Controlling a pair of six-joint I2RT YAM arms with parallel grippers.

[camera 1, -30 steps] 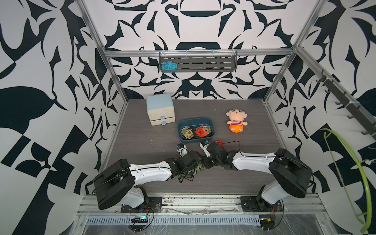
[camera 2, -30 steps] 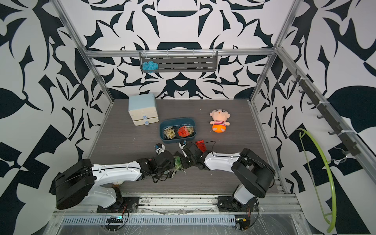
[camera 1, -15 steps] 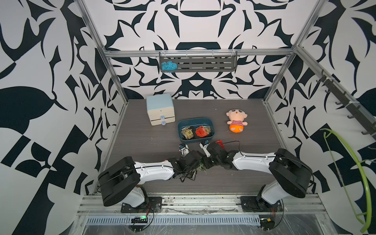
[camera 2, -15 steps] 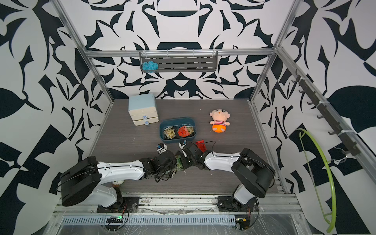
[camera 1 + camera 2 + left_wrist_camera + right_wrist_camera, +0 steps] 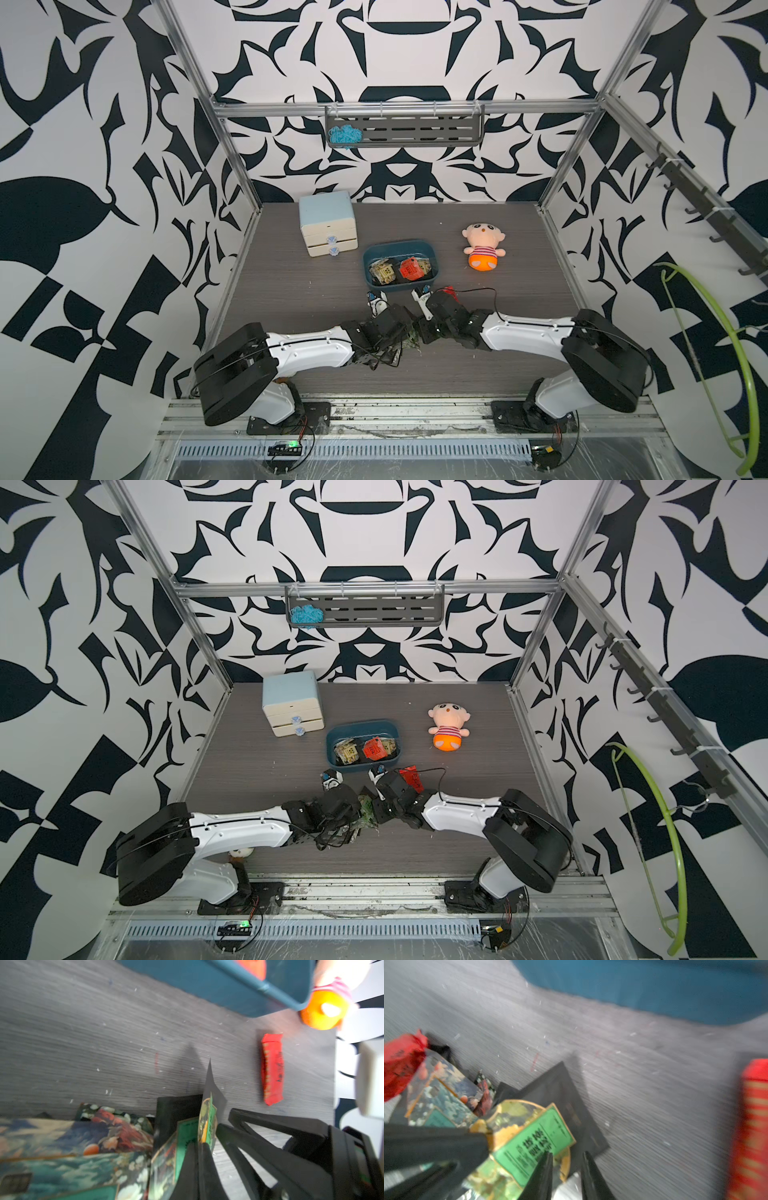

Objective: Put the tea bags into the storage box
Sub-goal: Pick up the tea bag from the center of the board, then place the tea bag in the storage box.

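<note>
The storage box [image 5: 399, 245] [image 5: 361, 725] is a teal tray at mid-table holding several tea bags [image 5: 382, 272], one of them red [image 5: 409, 268]. In front of it my two grippers meet over a pile of tea bags [image 5: 365, 812] [image 5: 116, 1126]. My left gripper [image 5: 200, 1144] [image 5: 404, 336] is shut on the edge of a green-labelled tea bag [image 5: 207, 1122] [image 5: 533, 1140]. My right gripper [image 5: 567, 1154] [image 5: 424, 334] stands slightly open at the same sachet's other edge, its rim showing between the fingers. A red tea bag [image 5: 272, 1070] [image 5: 449, 291] [image 5: 753, 1126] lies flat beside the right gripper.
A pale blue-and-cream drawer cabinet [image 5: 326, 220] stands at the back left of the box. A plush doll [image 5: 484, 245] lies to the box's right. A black cable [image 5: 478, 290] loops over the right wrist. A crumpled red sachet [image 5: 400, 1064] sits at the pile's edge.
My left gripper has closed onto the green-labelled tea bag and its arm has edged toward the right gripper. The right arm has barely moved.
</note>
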